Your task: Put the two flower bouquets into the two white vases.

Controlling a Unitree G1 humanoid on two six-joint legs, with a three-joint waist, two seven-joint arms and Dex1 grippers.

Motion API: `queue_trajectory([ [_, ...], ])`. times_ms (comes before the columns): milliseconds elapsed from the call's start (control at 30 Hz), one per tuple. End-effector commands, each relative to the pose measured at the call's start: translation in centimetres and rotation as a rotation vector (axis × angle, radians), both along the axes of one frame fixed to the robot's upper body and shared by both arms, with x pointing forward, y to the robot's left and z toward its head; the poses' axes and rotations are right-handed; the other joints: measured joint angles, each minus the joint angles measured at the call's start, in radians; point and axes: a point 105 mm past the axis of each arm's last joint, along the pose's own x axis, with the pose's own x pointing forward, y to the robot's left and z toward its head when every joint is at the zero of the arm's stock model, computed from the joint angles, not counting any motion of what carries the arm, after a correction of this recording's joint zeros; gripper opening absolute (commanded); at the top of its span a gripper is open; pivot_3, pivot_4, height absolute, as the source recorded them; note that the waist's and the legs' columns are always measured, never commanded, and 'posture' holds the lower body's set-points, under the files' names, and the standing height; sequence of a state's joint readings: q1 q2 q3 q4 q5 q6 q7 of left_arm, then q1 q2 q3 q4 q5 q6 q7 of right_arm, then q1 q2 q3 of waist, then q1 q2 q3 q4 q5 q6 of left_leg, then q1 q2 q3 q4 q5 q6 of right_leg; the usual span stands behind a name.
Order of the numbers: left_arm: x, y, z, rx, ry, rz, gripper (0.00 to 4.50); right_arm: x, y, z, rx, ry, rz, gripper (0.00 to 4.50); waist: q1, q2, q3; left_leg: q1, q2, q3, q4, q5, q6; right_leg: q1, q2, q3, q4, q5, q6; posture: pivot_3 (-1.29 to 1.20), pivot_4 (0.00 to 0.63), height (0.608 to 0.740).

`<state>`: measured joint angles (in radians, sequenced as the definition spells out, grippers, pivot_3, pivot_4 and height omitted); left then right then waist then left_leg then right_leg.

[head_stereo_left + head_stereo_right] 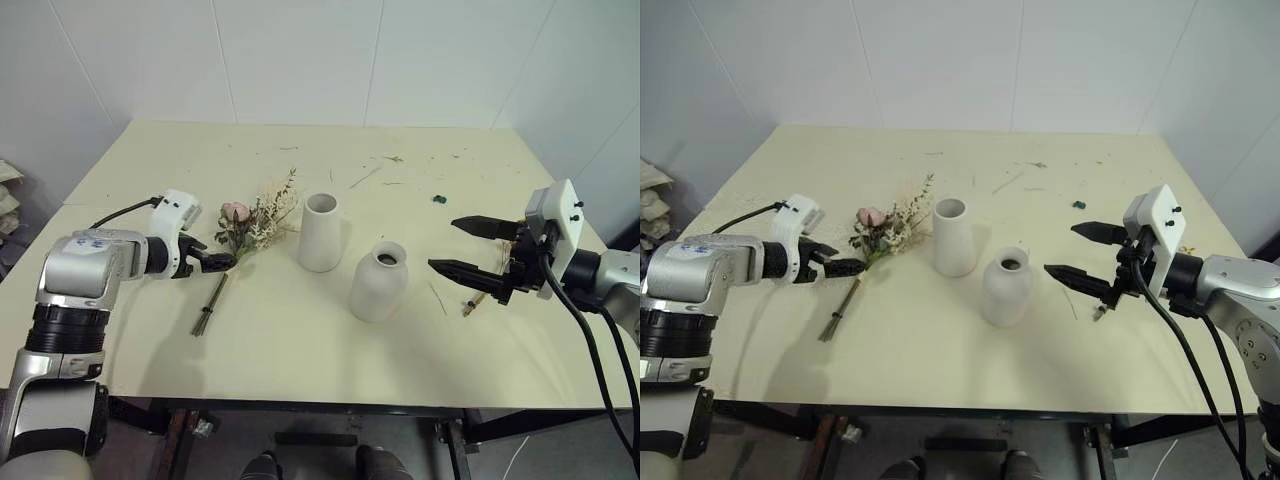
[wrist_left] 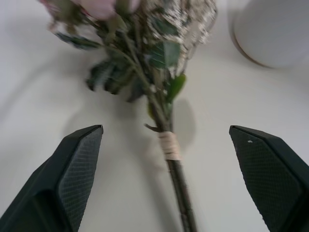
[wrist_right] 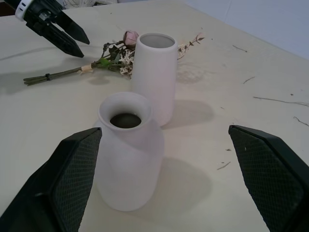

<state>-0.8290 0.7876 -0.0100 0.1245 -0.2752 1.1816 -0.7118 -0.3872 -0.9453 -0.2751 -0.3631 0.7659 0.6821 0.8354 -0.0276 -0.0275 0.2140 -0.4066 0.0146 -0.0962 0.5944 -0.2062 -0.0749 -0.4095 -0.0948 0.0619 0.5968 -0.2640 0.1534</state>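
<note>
Both pincers are spread wide with nothing between their fingers. At the left of the frame, the left pincer [image 1: 212, 262] hovers just beside the large rose bouquet [image 1: 250, 232], which lies flat on the cream surface [image 1: 300, 350], blooms toward the top of the frame and green stems trailing toward the lower left. Right of it, at centre, stands the tall white vase [image 1: 320, 232], upright; the shorter bulbous vase [image 1: 379, 281] stands near it, lower and further right. At the right of the frame, the right pincer [image 1: 458, 246] points toward the vases, apart from them. Under it lies a thin yellow-orange sprig [image 1: 474, 302], partly hidden.
</note>
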Motion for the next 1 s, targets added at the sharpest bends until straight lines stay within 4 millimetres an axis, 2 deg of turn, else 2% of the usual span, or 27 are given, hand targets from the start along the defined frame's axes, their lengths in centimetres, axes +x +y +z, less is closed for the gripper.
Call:
queue_trajectory([
  [33, 0.1, -0.4, 0.8, 0.035, 0.009, -0.004, 3.63, -0.9, 0.4, 1.0, -0.016, -0.041, 0.042, 4.5, -0.001, 0.0, 0.0, 0.0, 0.0, 0.0, 0.0, 0.0, 0.0, 0.0, 0.0, 0.0, 0.0, 0.0, 0.0, 0.0, 0.15, 0.74],
  [267, 0.3, -0.7, 0.0, 0.071, 0.076, -0.013, 3.63, -1.5, 0.2, 1.2, -0.019, -0.051, 0.035, 4.5, 0.0, 0.0, 0.0, 0.0, 0.0, 0.0, 0.0, 0.0, 0.0, 0.0, 0.0, 0.0, 0.0, 0.0, 0.0, 0.0, 0.15, 0.74],
  [633, 1.7, 0.2, -1.7, 0.141, 0.146, 0.081, 3.63, -1.8, -0.1, 0.7, -0.019, -0.037, 0.001, 4.5, 0.0, 0.0, 0.0, 0.0, 0.0, 0.0, 0.0, 0.0, 0.0, 0.0, 0.0, 0.0, 0.0, 0.0, 0.0, 0.0, 0.15, 0.74],
  [900, 1.9, -1.0, -2.4, 0.157, 0.173, 0.032, 3.63, -1.6, -0.1, 0.6, -0.015, -0.037, -0.008, 4.5, 0.001, 0.0, 0.0, 0.0, 0.0, 0.0, 0.0, 0.0, 0.0, 0.0, 0.0, 0.0, 0.0, 0.0, 0.0, 0.0, 0.15, 0.74],
  [1000, 1.9, -0.8, -2.8, 0.193, 0.19, 0.043, 3.11, -1.6, -0.1, 0.6, -0.013, -0.039, -0.011, 4.5, 0.001, 0.0, 0.0, 0.0, 0.0, 0.0, 0.0, 0.0, 0.0, 0.0, 0.0, 0.0, 0.0, 0.0, 0.0, 0.0, 0.15, 0.74],
])
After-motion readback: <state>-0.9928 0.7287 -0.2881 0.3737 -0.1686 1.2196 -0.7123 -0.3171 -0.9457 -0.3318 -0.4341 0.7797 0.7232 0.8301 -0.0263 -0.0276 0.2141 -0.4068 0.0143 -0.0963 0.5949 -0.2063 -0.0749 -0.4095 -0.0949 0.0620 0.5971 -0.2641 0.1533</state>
